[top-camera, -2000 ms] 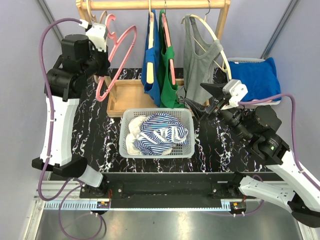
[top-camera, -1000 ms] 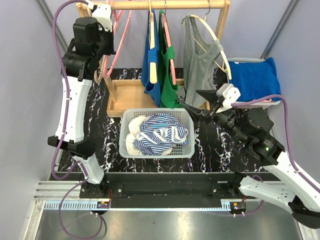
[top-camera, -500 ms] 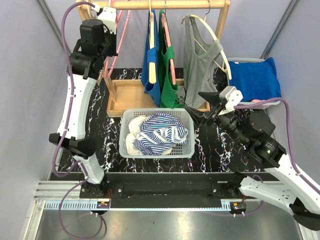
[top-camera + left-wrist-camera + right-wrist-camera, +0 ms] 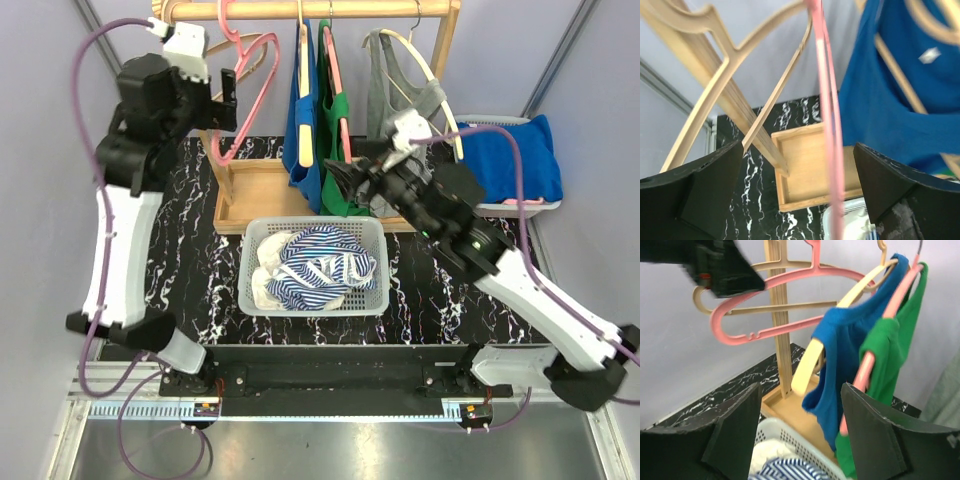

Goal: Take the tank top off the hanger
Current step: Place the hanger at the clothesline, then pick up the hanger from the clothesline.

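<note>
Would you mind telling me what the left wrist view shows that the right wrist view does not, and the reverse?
Only the left wrist view shows the white label inside the blue top. Only the right wrist view shows the green top. Both show the blue top, the empty pink hanger and the wooden tray.

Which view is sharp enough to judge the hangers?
Top external: sharp and evenly lit, glare only on the metal rail at the bottom. Left wrist: pink hanger near the lens is smeared; wooden tray behind is clearer. Right wrist: mildly soft throughout, other gripper blurred dark.
</note>
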Robot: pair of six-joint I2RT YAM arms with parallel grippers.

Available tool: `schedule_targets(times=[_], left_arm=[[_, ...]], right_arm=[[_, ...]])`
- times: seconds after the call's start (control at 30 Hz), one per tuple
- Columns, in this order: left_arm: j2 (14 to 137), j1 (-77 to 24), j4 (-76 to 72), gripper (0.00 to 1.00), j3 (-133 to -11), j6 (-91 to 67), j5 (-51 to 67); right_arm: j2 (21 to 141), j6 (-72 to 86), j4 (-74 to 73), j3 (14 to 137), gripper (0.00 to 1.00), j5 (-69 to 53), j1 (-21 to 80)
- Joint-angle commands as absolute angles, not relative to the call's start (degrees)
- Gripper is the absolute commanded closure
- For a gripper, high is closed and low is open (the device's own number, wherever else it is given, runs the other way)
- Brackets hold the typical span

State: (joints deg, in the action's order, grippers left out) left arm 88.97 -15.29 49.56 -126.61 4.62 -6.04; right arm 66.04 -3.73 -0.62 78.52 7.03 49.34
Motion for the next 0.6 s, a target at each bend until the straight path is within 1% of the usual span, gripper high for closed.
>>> schedule_targets(times=[0.0, 0.03, 0.07, 0.1, 0.17, 0.27, 0.33, 0.43, 0.57], left_arm=[[79.3, -15.5, 43.1, 0.01, -121.0, 3.9, 1.9], [77.8, -15.5, 42.3, 0.01, -119.4, 4.0, 4.6], [76.2, -15.5, 42.0, 0.01, -118.1, 4.2, 5.4], [75.9, -15.5, 43.0, 0.01, -118.1, 4.0, 5.7], [74.6, -15.4, 43.4, 0.01, -117.3, 4.5, 5.7], [73.2, -15.4, 43.3, 0.01, -115.8, 5.8, 4.8], [72.5, -15.5, 43.2, 0.01, -115.2, 6.4, 4.5], [71.2, -15.4, 43.3, 0.01, -114.7, 7.3, 4.5], [70.8, -15.4, 43.3, 0.01, -114.1, 8.0, 4.3]], right_arm=[[75.3, -3.8, 7.5, 88.5, 0.25, 7.7, 49.2], [77.4, -3.6, 7.3, 90.9, 0.25, 7.9, 49.1], [79.7, -3.5, 6.7, 96.0, 0.25, 8.3, 49.1], [84.2, -3.4, 5.5, 98.5, 0.25, 9.0, 49.2], [90.2, -3.3, 4.3, 104.7, 0.23, 11.4, 49.1], [96.6, -2.1, 2.8, 111.2, 0.21, 14.4, 49.0], [99.3, -2.4, 1.6, 115.1, 0.21, 18.8, 49.1], [102.1, -3.3, 2.5, 115.8, 0.21, 23.1, 49.0], [103.6, -4.0, 3.2, 116.1, 0.22, 24.2, 49.0]])
